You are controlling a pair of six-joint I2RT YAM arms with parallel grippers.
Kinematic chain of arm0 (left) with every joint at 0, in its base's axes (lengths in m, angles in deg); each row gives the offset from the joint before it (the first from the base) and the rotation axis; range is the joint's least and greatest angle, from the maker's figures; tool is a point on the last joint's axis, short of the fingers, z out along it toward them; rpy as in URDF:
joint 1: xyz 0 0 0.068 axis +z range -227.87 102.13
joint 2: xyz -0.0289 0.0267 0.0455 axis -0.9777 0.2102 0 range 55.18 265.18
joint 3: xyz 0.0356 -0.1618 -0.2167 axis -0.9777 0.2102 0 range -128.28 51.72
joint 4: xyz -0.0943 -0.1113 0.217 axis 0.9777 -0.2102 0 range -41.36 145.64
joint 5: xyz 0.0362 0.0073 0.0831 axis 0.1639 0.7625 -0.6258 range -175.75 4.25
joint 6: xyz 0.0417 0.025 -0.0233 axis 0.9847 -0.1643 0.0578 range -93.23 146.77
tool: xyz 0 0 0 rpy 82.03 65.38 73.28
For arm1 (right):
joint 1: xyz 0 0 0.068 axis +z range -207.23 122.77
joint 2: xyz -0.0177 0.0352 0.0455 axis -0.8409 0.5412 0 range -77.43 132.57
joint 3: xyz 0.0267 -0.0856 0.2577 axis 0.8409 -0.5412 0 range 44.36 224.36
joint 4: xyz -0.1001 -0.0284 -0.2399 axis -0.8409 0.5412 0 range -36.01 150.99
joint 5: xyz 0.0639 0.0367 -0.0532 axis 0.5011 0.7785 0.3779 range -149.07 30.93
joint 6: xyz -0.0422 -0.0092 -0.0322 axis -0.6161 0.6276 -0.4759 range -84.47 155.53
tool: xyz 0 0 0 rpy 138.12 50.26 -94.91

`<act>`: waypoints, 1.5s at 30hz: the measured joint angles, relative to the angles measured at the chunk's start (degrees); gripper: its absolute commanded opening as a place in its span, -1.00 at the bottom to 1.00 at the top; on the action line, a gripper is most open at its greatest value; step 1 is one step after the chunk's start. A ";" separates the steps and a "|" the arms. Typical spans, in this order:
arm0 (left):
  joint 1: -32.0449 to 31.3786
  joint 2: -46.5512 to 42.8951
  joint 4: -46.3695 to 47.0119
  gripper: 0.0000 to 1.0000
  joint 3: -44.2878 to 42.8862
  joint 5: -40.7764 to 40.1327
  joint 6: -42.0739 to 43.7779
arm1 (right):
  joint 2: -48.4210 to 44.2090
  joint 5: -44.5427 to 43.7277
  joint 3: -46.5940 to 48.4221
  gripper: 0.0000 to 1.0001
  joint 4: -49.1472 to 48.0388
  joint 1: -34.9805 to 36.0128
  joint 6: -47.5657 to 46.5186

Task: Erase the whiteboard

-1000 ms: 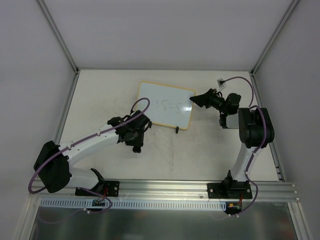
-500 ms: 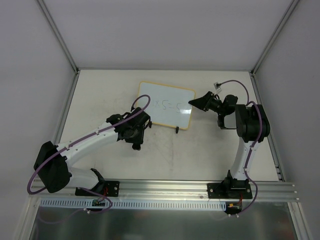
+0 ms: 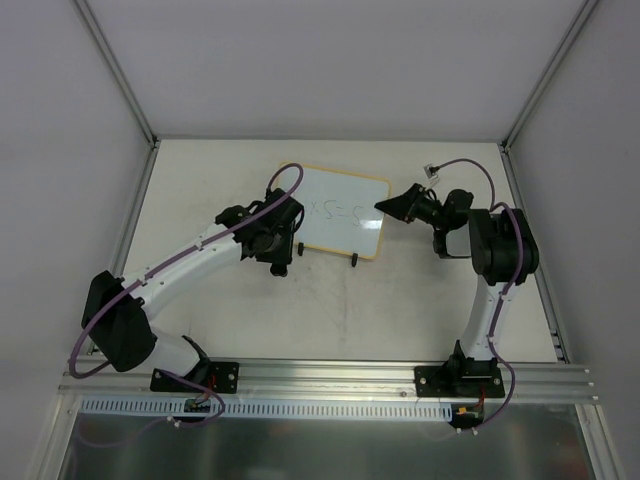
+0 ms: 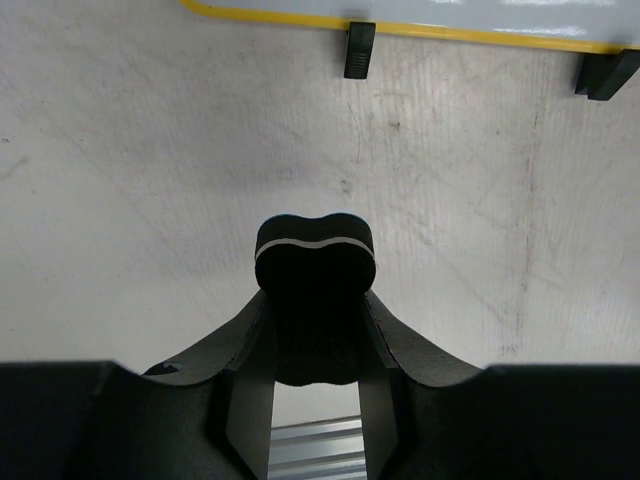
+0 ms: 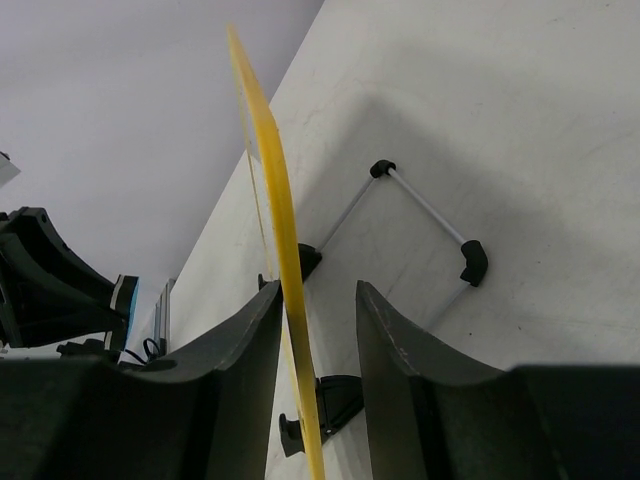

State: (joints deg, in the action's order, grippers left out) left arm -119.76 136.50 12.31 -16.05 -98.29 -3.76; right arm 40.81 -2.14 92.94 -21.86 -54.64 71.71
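The whiteboard stands near the back middle of the table, with a yellow frame and dark writing on its face. My left gripper is shut on a dark eraser block with a thin white stripe, just in front of the board's lower left corner. The board's yellow bottom edge and black feet show at the top of the left wrist view. My right gripper is open, its fingers on either side of the board's right edge. The edge lies close to the left finger.
A wire prop stand with black end caps sits behind the board. Metal posts and grey walls enclose the table. An aluminium rail runs along the near edge with both arm bases on it.
My left arm has carried the eraser up and a little right, closer to the board's lower left corner. My right gripper has shifted slightly left at the board's right edge.
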 measured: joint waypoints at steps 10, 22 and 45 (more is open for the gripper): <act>2.78 4.61 -0.09 -1.00 -4.72 0.26 1.81 | -0.11 1.53 -0.42 -0.72 0.28 2.82 -2.27; 4.13 14.03 -0.28 -1.00 -16.17 -0.96 3.80 | -1.25 2.40 -1.66 -0.99 -0.63 3.08 -2.73; 4.74 29.11 -0.55 -1.00 -33.94 -5.95 8.79 | -1.25 1.29 -3.06 -0.99 -1.95 3.54 -4.00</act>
State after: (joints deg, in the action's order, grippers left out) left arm -115.01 165.62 11.77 -49.99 -104.23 5.03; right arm 39.56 -0.85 89.88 -23.81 -51.10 67.71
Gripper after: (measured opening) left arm 0.309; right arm 0.130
